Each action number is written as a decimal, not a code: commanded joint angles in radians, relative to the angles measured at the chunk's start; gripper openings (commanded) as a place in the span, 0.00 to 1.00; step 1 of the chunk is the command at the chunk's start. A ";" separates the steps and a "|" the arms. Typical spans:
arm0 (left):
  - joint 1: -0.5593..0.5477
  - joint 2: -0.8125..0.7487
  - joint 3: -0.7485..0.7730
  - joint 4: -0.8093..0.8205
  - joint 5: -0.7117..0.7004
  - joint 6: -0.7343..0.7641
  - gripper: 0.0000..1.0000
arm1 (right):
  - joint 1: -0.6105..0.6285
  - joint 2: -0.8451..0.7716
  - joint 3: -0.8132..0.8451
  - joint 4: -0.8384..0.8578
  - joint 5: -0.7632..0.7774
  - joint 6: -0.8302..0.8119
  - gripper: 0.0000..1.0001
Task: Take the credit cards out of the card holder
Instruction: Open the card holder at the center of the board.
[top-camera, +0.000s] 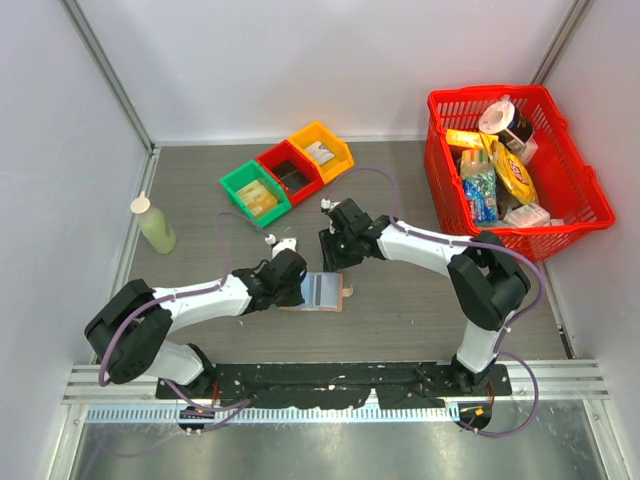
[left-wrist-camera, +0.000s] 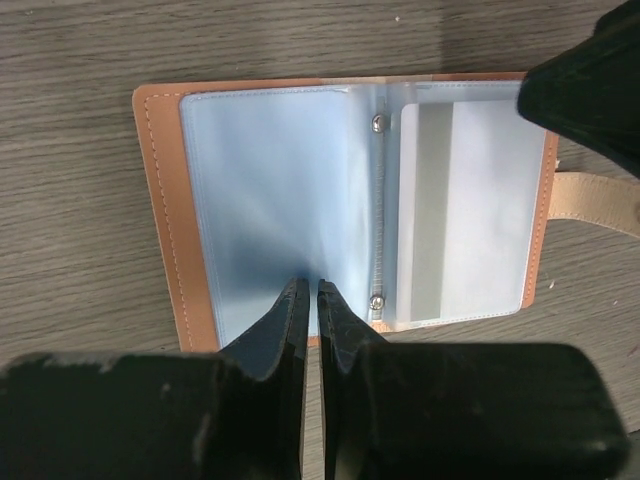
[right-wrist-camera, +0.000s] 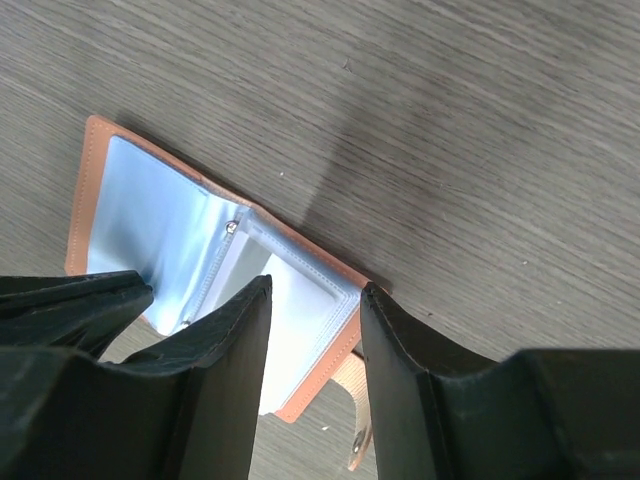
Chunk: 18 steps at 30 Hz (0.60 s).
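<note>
The card holder lies spread open on the table, tan outside with a pale blue lining. In the left wrist view its left page is bare lining. The right page is a clear sleeve with a pale credit card inside. The snap tab sticks out to the right. My left gripper is shut, and its tips rest on the near edge of the left page. My right gripper is open, hovering over the right page's far corner. Nothing is between its fingers.
Green, red and yellow bins sit in a row behind the holder. A red basket full of groceries stands at the back right. A pale green bottle stands at the left. Grey walls enclose the table.
</note>
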 joint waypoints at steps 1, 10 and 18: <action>0.002 0.012 -0.014 0.050 -0.002 -0.016 0.10 | 0.005 0.037 0.049 -0.005 -0.035 -0.042 0.46; 0.005 -0.002 -0.027 0.064 -0.004 -0.019 0.08 | 0.005 0.053 0.063 -0.006 -0.095 -0.065 0.41; 0.004 -0.006 -0.028 0.066 0.001 -0.019 0.08 | 0.004 0.051 0.078 -0.032 -0.121 -0.078 0.33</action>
